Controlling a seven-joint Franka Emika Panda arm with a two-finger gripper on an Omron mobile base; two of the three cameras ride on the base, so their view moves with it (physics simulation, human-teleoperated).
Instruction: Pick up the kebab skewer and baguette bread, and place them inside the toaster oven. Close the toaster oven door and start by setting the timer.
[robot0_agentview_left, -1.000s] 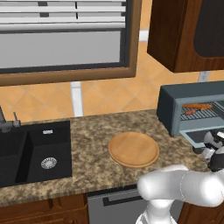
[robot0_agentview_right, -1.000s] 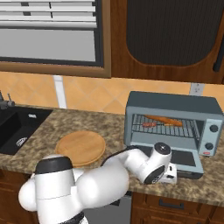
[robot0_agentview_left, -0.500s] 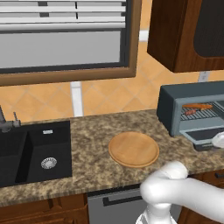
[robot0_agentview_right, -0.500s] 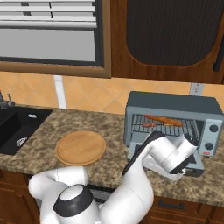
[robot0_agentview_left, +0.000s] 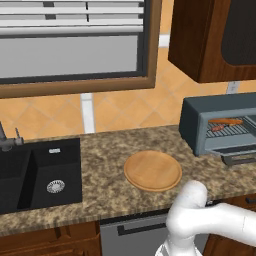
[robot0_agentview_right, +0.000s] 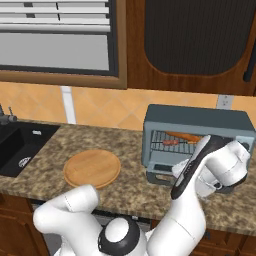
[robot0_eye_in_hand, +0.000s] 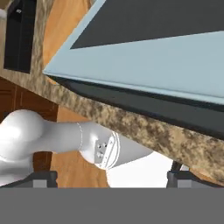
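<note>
The toaster oven stands on the counter at the right with its door partly raised, still open. On its wire rack lie the orange-brown baguette bread and, beside it, the thin kebab skewer. In the hand view my gripper is open, its fingertips far apart with nothing between them, close in front of the door's outer edge and the counter lip. The arm covers part of the door in the right base view.
A round wooden board lies mid-counter. A black sink is at the left. A dark wooden cabinet hangs above the oven. The granite counter edge runs just under the door.
The arm has swung right, toward the front of the oven. The hand has left the left base view and now sits in front of the open door. The jaws stayed wide.
</note>
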